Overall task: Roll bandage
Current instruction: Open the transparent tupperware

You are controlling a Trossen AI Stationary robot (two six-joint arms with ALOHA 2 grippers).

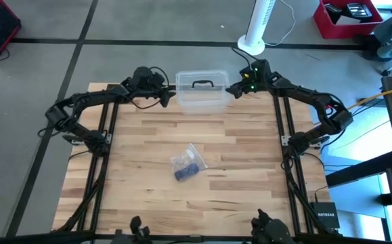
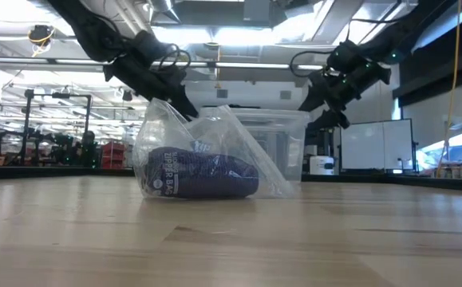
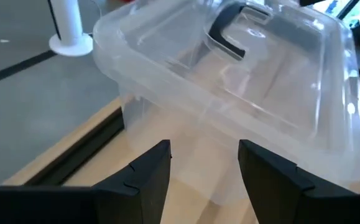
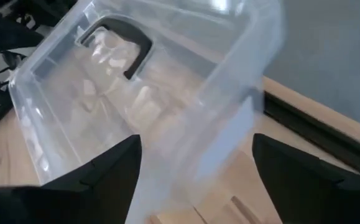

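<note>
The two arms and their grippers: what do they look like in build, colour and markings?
Both arms are black, made of slim jointed links with loose black cables looped near the wrists. The left gripper ends in two flat, matte black fingers with angular stepped edges; the right gripper has the same black finger pair. A small green light glows near the right arm's wrist. No lettering is legible.

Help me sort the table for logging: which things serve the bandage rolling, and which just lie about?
For the job: bandage, inside the clear plastic bag; left pincer and right pincer, both open.
Lying about: clear box, black handle.
</note>
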